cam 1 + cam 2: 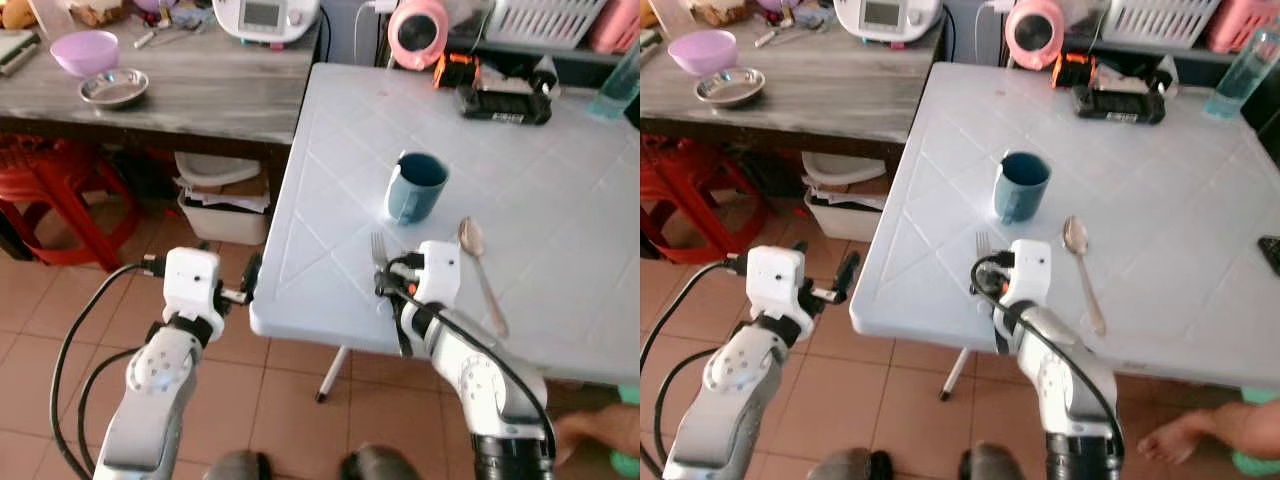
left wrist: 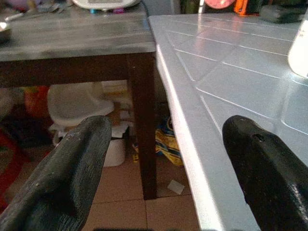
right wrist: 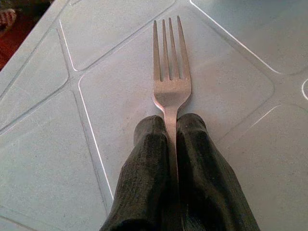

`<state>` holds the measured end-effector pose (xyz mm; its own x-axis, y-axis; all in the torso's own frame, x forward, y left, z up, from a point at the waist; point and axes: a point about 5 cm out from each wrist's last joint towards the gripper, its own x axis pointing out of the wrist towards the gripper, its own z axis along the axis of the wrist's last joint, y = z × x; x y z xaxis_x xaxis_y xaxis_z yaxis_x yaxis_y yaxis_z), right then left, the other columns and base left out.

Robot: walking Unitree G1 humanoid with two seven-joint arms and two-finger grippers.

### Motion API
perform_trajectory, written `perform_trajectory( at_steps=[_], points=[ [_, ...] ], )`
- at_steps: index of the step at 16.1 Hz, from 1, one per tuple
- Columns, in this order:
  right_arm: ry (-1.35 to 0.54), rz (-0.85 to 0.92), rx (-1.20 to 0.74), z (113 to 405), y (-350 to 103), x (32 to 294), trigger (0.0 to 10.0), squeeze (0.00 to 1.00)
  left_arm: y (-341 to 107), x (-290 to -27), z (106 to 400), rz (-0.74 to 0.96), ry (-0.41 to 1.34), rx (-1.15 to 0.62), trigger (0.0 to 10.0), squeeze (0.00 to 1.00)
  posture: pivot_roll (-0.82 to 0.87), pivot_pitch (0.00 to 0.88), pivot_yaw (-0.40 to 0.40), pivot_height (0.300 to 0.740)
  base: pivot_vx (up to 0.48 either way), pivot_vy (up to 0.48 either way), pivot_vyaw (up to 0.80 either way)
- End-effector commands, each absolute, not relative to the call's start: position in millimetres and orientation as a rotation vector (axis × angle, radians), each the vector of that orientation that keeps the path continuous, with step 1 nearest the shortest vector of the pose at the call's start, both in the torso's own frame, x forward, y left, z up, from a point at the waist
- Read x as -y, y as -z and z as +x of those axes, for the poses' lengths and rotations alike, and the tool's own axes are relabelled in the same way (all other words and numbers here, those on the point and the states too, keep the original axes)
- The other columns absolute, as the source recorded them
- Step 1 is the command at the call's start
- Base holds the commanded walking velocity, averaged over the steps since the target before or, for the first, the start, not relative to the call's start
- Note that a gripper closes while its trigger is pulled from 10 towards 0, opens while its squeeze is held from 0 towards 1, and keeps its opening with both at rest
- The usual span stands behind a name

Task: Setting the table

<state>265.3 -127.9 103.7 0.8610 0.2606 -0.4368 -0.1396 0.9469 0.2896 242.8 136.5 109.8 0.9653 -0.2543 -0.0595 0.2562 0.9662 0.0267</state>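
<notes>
- The left gripper [image 2: 163,168] is reaching forward off the white table [image 1: 560,250]'s near-left corner, fingers spread apart.
- The right gripper [image 3: 169,126] is pinching the fork [image 3: 169,77] flat on the table's near edge.
- Farther on, a spoon [image 1: 480,270] and blue mug [image 1: 415,185] are sitting.

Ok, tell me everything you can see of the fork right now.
The fork looks like plain silver metal, with four straight tines and a narrow neck. The right gripper is shut on its handle just behind the head, so most of the handle is hidden between the black fingers. It lies low and flat over the white table, tines pointing away from the robot, near the front edge, with the blue mug beyond it and the spoon to its right.
</notes>
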Motion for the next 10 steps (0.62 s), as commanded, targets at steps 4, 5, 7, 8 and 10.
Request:
perform_trajectory(
  at_steps=[4,5,7,8,10],
  points=[
    [-0.223,0.247,-0.586,257.0,-82.8,122.5,10.0,0.00,-111.7,-137.5,241.5,0.038,0.280,-0.035,10.0,0.00,0.00,0.069,0.001,0.740,0.000,0.000,0.00],
    [-0.228,0.218,-0.541,259.2,-86.1,122.5,10.0,0.00,-112.6,-137.7,241.9,0.028,0.288,-0.025,10.0,0.00,0.00,0.068,0.001,0.740,0.341,0.337,0.00],
    [-0.198,0.191,-0.444,264.0,-93.5,127.0,10.0,0.00,-111.7,-136.1,242.2,0.013,0.283,-0.027,10.0,0.00,0.00,0.052,0.000,0.740,0.337,0.341,0.00],
    [-0.187,0.191,-0.433,264.8,-94.1,128.4,10.0,0.00,-111.8,-135.2,242.6,0.010,0.283,-0.026,10.0,0.00,0.00,0.049,0.000,0.740,0.334,0.345,0.00],
    [-0.171,0.191,-0.405,266.1,-95.2,131.9,10.0,0.00,-111.3,-132.9,244.7,0.000,0.282,-0.023,10.0,0.00,0.00,0.034,-0.001,0.740,0.332,0.347,0.00]
  ],
)
